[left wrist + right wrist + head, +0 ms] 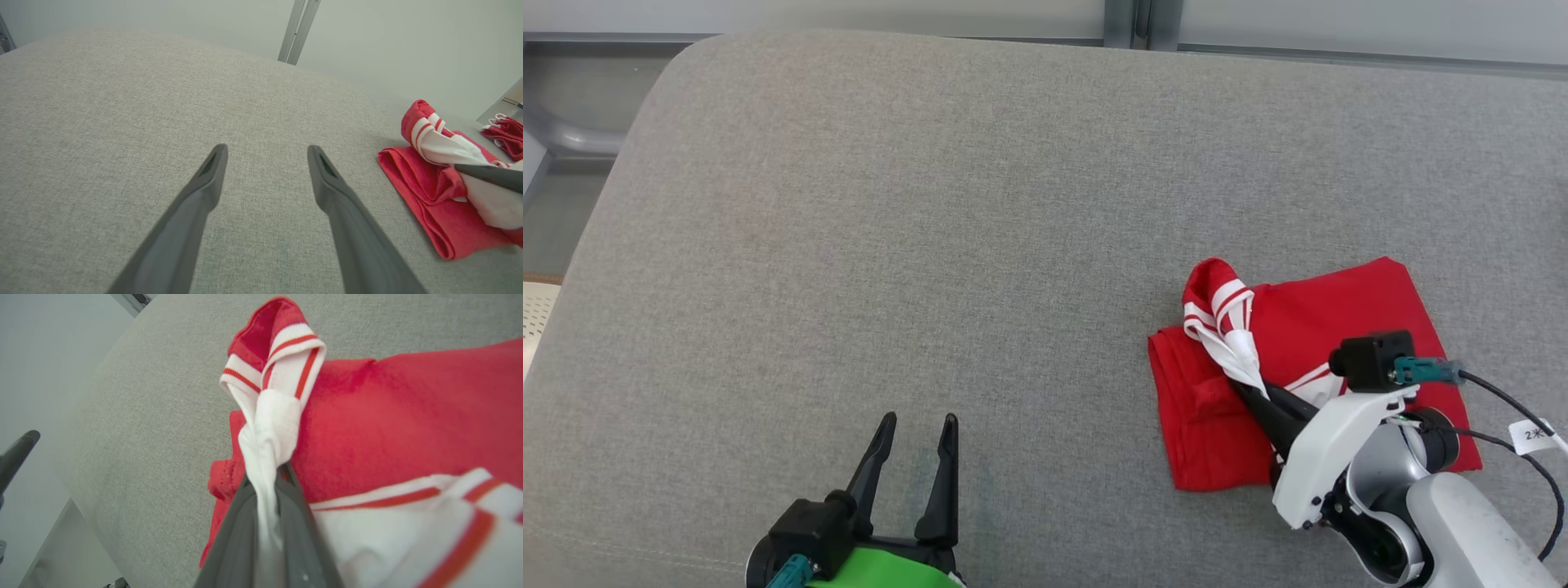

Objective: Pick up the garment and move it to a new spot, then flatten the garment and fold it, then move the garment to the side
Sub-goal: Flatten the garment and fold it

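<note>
The garment [1339, 327] is red with white, red-striped sleeves and lies folded on the right of the grey cushioned surface [931, 245]. My right gripper [1247, 389] is shut on a twisted white sleeve [269, 428], whose striped cuff [286, 339] stands up above the fold. In the right wrist view the gripper [266, 477] pinches the sleeve between both fingers, over the garment [408, 416]. My left gripper [919, 429] is open at the lower left, apart from the cloth. Nothing is between its fingers [327, 179]; the garment [425, 204] lies to their right.
The surface's rounded left edge [613, 188] drops toward the floor. Its back edge meets a pale wall with a metal post [1127, 20]. Another red and white cloth [504, 132] lies beyond the garment. A black cable [1515, 408] trails from my right wrist.
</note>
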### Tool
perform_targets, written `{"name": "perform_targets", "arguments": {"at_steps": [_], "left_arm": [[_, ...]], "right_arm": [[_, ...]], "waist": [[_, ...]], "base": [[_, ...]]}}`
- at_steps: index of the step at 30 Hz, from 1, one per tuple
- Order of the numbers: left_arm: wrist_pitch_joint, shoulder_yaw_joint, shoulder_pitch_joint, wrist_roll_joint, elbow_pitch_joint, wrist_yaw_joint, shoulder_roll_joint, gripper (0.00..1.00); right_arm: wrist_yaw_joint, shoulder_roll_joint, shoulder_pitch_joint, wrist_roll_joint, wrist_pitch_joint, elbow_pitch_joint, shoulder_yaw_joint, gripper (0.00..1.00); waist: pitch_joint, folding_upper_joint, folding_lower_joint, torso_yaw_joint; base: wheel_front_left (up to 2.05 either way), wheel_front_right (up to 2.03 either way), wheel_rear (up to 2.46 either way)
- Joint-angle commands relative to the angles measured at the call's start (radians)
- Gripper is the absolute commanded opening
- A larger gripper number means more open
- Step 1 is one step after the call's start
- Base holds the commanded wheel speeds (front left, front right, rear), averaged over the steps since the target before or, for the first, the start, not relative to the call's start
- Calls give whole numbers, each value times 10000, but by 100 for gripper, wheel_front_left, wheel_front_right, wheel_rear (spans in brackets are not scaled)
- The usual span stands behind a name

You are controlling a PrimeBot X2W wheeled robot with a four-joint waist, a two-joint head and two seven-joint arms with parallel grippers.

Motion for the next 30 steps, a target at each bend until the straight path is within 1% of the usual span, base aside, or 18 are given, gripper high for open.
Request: {"name": "perform_targets", "arguments": {"at_steps": [1,2,3,4,5,9,13,15,19,21,22,26,28,30], "left_arm": [[-25,27,-72,62,38,15,14,100],[-25,36,-69,74,70,-4,14,100],[-25,45,-65,79,92,-16,14,100],[-25,57,-55,89,119,-25,14,100],[-25,60,-45,96,137,-35,14,100],[-25,87,59,98,205,-84,14,100],[-25,158,269,122,276,-57,14,100],[-25,240,366,175,271,-31,14,100],[-25,436,523,281,158,6,14,100],[-25,599,609,392,92,41,15,100],[-25,680,620,411,39,48,14,100],[-25,1021,756,574,-192,74,15,100],[-25,1199,803,738,-246,81,15,100],[-25,1429,854,948,-310,79,20,100]], "right_arm": [[-3,105,-56,-176,-111,101,5,0],[-3,225,-81,-273,-204,195,-1,0],[-3,328,-94,-306,-294,233,-12,9],[-1,453,-100,-333,-399,227,42,53],[-1,492,-98,-340,-482,165,141,100],[-3,500,221,-314,-919,-370,376,100],[-3,395,795,-220,-1481,-1388,337,100],[-3,227,1131,-169,-1934,-2007,331,100],[-3,-89,1810,-377,-3248,-2755,-301,100],[-3,-214,2090,-813,-3922,-2641,-1051,100],[-3,-350,2209,-1255,-4252,-2470,-1377,100],[-3,-309,2575,-2747,-5416,-1371,-2515,100],[-3,-354,2719,-3551,-5747,-725,-2905,100],[-5,-81,2811,-3829,-5910,-68,-3340,100]], "waist": [[-30,0,0,-33],[-60,0,0,-49],[-83,0,0,-60],[-113,0,0,-72],[-134,0,0,-79],[-287,0,0,-101],[-591,0,0,-216],[-806,0,0,-303],[-1289,0,0,-526],[-1486,0,0,-665],[-1588,0,0,-737],[-1883,0,0,-925],[-2017,0,0,-965],[-2139,0,0,-991]], "base": [[0,0,0],[0,0,0],[0,0,0],[0,0,0],[0,0,0],[0,0,0],[0,0,0],[0,0,0],[0,0,0],[0,0,0],[0,0,0],[0,0,0],[0,0,0],[0,0,0]]}}
